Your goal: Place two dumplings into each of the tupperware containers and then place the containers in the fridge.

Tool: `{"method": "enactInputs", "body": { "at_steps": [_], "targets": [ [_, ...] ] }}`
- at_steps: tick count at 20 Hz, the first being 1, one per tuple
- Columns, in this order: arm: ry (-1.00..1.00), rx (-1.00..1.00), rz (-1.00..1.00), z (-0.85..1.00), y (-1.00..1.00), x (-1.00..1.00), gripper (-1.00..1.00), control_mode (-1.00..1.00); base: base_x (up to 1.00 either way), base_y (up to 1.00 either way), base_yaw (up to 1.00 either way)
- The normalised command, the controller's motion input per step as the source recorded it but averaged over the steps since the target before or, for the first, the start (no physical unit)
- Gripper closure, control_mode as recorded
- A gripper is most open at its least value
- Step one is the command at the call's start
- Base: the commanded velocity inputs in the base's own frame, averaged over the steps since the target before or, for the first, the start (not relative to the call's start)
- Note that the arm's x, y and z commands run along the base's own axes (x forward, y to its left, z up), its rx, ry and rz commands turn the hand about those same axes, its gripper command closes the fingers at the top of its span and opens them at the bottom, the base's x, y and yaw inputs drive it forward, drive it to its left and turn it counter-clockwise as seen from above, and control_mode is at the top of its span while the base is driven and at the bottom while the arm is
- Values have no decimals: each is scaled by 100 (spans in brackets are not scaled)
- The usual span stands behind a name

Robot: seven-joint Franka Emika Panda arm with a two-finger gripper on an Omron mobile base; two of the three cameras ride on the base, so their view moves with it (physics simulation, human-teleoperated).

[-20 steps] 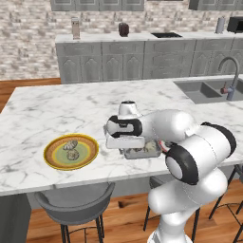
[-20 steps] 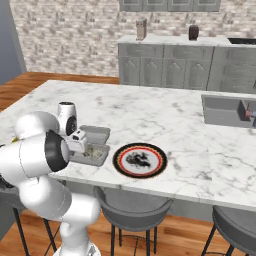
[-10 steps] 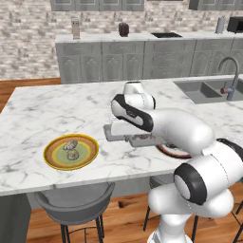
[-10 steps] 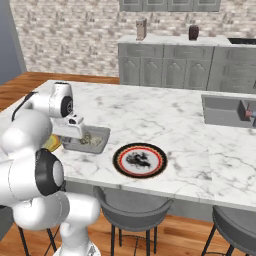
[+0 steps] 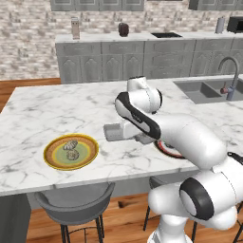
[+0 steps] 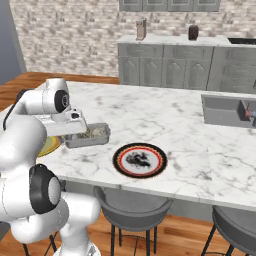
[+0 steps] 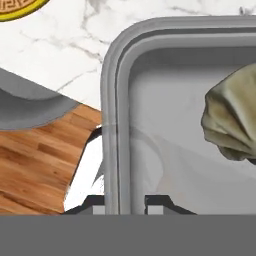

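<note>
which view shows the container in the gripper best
The hand view: the container's rim runs between the two fingers, with a dumpling inside. The right base view shows the whole tray lifted off the counter. The left base view shows just one end behind the arm.

Tupperware container (image 5: 115,131) held above the marble counter (image 5: 42,109) — two dumplings (image 5: 71,149) on yellow plate (image 5: 53,160).

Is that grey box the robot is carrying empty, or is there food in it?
Not empty. The hand view shows a crimped dumpling lying inside the grey container, whose rim the gripper is shut on. How many are inside, I cannot tell.
</note>
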Motion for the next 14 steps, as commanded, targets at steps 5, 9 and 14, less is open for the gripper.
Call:
{"method": "enactInputs", "body": {
  "at_steps": [5, 9, 14],
  "targets": [
    [4, 0, 29, 56, -38, -69, 100, -100, 0, 0, 0],
    [6, 0, 30, 34, -71, -30, 100, -100, 0, 0, 0],
    [4, 0, 44, 11, -62, -2, 100, -100, 0, 0, 0]
  ]
}}
